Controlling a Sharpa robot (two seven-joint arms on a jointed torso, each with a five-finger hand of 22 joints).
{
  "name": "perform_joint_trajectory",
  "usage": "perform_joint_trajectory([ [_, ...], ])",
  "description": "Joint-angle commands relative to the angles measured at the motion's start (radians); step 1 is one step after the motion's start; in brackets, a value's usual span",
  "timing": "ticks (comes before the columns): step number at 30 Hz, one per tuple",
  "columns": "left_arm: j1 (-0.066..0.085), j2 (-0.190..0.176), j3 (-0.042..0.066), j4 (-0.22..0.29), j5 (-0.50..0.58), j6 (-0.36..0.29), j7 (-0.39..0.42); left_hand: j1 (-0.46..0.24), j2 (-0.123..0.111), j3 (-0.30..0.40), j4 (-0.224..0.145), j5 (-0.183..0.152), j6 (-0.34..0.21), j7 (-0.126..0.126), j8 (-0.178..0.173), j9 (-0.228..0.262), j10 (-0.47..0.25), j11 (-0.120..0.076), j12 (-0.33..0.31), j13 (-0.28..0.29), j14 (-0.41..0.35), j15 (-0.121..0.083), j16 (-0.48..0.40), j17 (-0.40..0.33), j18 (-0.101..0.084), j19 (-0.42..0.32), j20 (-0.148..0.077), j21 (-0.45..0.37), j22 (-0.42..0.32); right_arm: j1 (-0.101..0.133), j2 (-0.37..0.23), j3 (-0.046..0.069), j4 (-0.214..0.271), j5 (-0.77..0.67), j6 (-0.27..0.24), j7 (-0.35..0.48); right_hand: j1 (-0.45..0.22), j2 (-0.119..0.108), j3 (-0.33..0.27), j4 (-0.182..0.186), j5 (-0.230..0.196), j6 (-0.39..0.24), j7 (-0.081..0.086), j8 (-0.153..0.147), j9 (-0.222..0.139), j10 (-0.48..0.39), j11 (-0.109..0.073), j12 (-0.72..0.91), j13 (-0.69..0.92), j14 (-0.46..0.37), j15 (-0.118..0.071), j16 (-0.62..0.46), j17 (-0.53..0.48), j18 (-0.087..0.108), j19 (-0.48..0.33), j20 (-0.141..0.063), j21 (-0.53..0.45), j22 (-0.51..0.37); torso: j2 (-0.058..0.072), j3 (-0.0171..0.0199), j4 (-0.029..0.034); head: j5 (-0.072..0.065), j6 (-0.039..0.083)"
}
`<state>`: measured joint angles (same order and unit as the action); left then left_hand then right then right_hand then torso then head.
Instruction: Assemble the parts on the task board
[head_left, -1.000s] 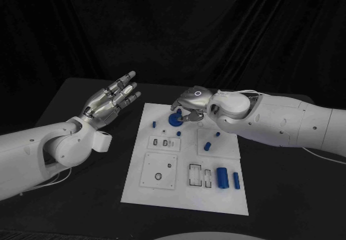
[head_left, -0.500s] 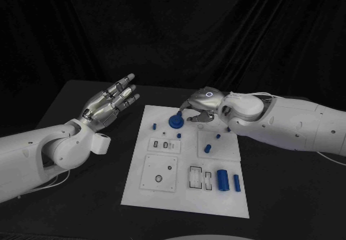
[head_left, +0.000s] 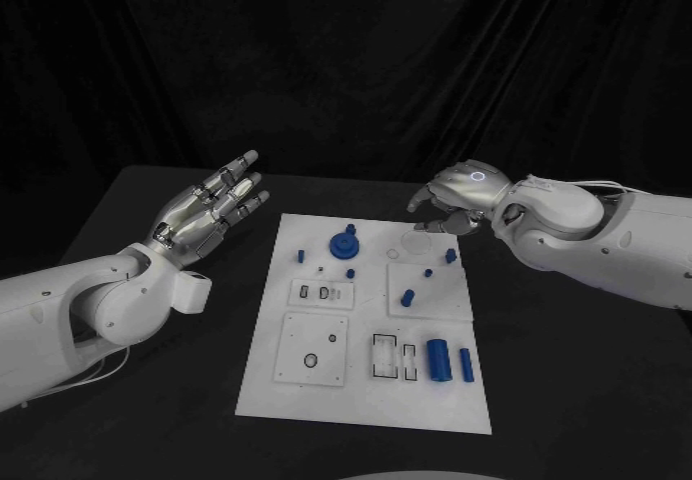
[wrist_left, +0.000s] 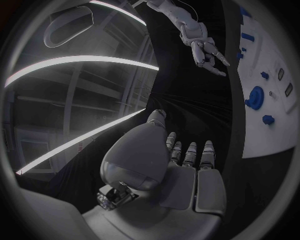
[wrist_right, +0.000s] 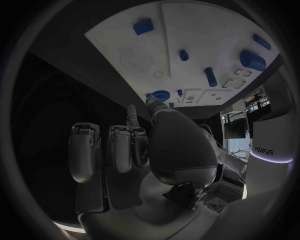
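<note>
The white task board (head_left: 368, 330) lies in the middle of the table. A round blue knob-like part (head_left: 343, 243) stands near its far left corner, and small blue pegs (head_left: 408, 296) are spread over its far half. A thick blue cylinder (head_left: 437, 359) and a thin one (head_left: 466, 363) lie near its right edge. My right hand (head_left: 459, 200) hovers over the far right corner with loosely bent fingers and holds nothing. My left hand (head_left: 214, 200) is raised left of the board, fingers spread and empty. The right wrist view looks past my right hand (wrist_right: 137, 150) to the knob (wrist_right: 160, 95) on the board (wrist_right: 206, 30).
Black table (head_left: 144, 400) surrounds the board on all sides, with a black curtain behind. Recessed slots (head_left: 322, 291) and a square plate with holes (head_left: 315, 348) mark the board's left half. In the left wrist view my left hand (wrist_left: 181, 165) is beside the board's edge (wrist_left: 275, 50).
My right hand has let go of the round blue part and drawn back to the right, off the board's far edge. The part stays standing. The left hand has barely moved.
</note>
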<state>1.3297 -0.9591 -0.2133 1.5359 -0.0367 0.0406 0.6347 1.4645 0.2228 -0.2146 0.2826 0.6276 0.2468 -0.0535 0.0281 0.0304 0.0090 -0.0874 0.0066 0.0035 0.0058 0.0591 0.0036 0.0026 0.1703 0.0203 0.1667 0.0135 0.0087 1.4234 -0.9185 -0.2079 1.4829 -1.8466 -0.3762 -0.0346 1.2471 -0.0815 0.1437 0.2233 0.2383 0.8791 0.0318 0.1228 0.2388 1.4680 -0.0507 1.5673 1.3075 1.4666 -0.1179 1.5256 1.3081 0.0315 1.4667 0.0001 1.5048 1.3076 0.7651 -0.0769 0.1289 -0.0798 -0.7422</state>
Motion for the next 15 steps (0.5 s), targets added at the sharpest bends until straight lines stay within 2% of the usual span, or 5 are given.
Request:
perform_joint_trajectory([
  [1, -0.001, 0.004, 0.001, -0.001, -0.002, 0.016, 0.013, 0.010, -0.003, 0.005, 0.001, 0.004, -0.003, 0.007, 0.003, 0.001, -0.002, 0.006, -0.005, -0.001, 0.000, 0.005, -0.001, 0.000, 0.007, 0.000, 0.004, 0.004, 0.001, -0.011, -0.034, 0.000, 0.022, 0.014, -0.029, -0.053, -0.006, -0.008, -0.001, 0.004, 0.001, -0.002, -0.001, 0.003, 0.002, 0.103, -0.001, 0.004, 0.263, 0.094, -0.004, 0.002, 0.208, -0.014, 0.070, -0.007, 0.002, 0.230, -0.003, -0.0009, -0.0051, 0.002, -0.003],
  [5, -0.002, 0.005, 0.001, -0.001, -0.002, 0.016, 0.014, 0.012, -0.003, 0.006, 0.001, 0.006, -0.003, 0.007, 0.003, 0.001, -0.003, 0.006, -0.005, -0.002, -0.001, 0.005, -0.001, 0.000, 0.007, 0.000, 0.004, 0.004, 0.001, -0.032, -0.083, 0.000, 0.045, 0.027, -0.039, -0.063, -0.004, -0.015, -0.003, 0.014, 0.000, -0.021, -0.006, -0.005, 0.003, 0.103, -0.005, 0.004, 0.263, 0.090, -0.006, -0.014, 0.187, -0.013, 0.068, -0.008, -0.002, 0.228, -0.005, -0.0014, -0.0064, 0.005, -0.002],
  [8, -0.002, 0.005, 0.001, -0.001, -0.002, 0.016, 0.014, 0.012, -0.003, 0.006, 0.001, 0.006, -0.003, 0.007, 0.003, 0.001, -0.003, 0.006, -0.005, -0.002, -0.001, 0.005, -0.001, 0.000, 0.007, 0.000, 0.004, 0.004, 0.001, -0.047, -0.109, 0.000, 0.055, 0.034, -0.049, -0.068, -0.007, -0.024, -0.007, 0.031, -0.020, -0.030, -0.008, -0.007, 0.004, 0.103, -0.006, 0.004, 0.263, 0.090, -0.008, -0.014, 0.186, -0.013, 0.068, -0.010, -0.002, 0.229, -0.005, -0.0016, -0.0070, 0.005, -0.004],
  [14, -0.003, 0.001, 0.001, -0.002, -0.002, 0.017, 0.014, 0.015, -0.004, 0.008, 0.000, 0.008, -0.003, 0.008, 0.003, 0.001, -0.003, 0.006, -0.005, -0.001, -0.001, 0.005, -0.001, 0.000, 0.007, 0.000, 0.005, 0.005, 0.002, -0.077, -0.145, -0.001, 0.067, 0.040, -0.077, -0.074, -0.007, -0.037, -0.011, 0.051, -0.034, -0.036, -0.007, -0.008, 0.007, 0.103, -0.007, 0.004, 0.263, 0.090, -0.009, -0.013, 0.186, -0.014, 0.070, -0.011, 0.002, 0.232, -0.004, -0.0001, -0.0060, 0.001, -0.002],
  [15, -0.003, 0.000, 0.001, -0.003, -0.002, 0.017, 0.014, 0.015, -0.004, 0.008, 0.000, 0.008, -0.003, 0.008, 0.003, 0.001, -0.003, 0.006, -0.005, -0.001, -0.001, 0.005, -0.001, 0.000, 0.007, 0.000, 0.005, 0.005, 0.002, -0.081, -0.148, -0.001, 0.069, 0.041, -0.079, -0.074, -0.008, -0.045, -0.014, 0.064, -0.055, -0.037, -0.008, -0.007, 0.009, 0.103, -0.007, 0.004, 0.263, 0.090, -0.009, -0.012, 0.186, -0.014, 0.070, -0.011, 0.002, 0.232, -0.004, -0.0002, -0.0060, 0.001, -0.002],
])
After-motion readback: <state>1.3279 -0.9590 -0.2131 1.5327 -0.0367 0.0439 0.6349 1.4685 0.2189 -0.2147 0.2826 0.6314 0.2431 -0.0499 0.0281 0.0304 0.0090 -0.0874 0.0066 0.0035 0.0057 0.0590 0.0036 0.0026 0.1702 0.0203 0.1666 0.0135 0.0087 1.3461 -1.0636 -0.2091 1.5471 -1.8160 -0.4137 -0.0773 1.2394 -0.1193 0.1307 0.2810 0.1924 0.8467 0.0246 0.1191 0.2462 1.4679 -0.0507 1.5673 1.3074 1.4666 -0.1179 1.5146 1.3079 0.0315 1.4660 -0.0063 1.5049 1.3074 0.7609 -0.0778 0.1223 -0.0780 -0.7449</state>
